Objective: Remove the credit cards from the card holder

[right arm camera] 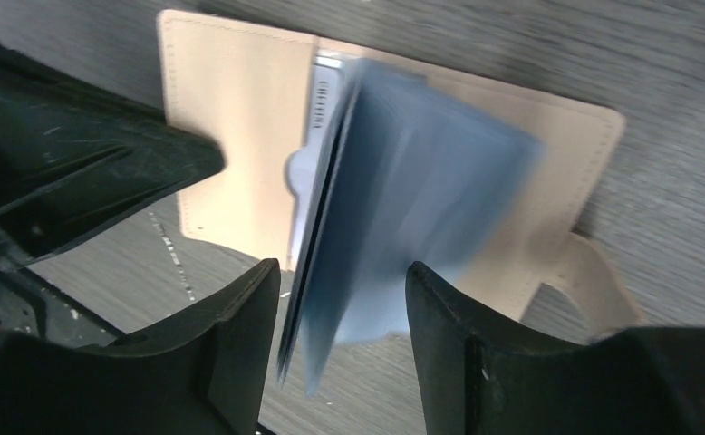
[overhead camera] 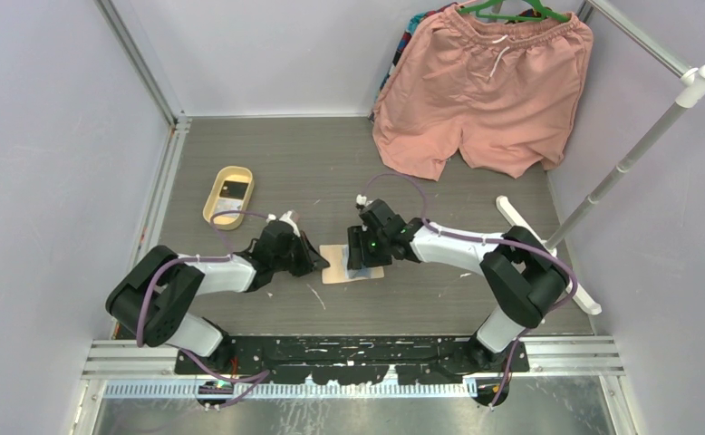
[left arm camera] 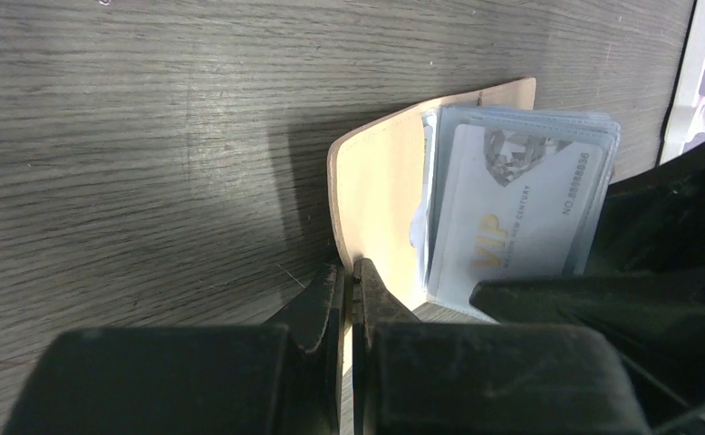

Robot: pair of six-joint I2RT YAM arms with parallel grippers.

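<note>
The beige card holder (overhead camera: 335, 268) lies open on the table. My left gripper (overhead camera: 317, 263) is shut on the edge of its left cover (left arm camera: 371, 181), fingertips pressed together on the leather. The pale blue-grey pockets (right arm camera: 403, 227) stand up from the spine and are blurred. A pale card printed "VIP" (left arm camera: 521, 217) shows in the front pocket. My right gripper (right arm camera: 342, 299) is open, one finger on each side of the standing pockets, not closed on them. The snap tab (right arm camera: 593, 272) lies at the right. A dark card (overhead camera: 234, 189) lies in the cream tray (overhead camera: 215, 207).
The oval cream tray stands at the back left. Pink shorts (overhead camera: 485, 91) hang on a green hanger at the back right. A white rack pole (overhead camera: 639, 145) slants along the right side, its foot (overhead camera: 521, 222) on the table.
</note>
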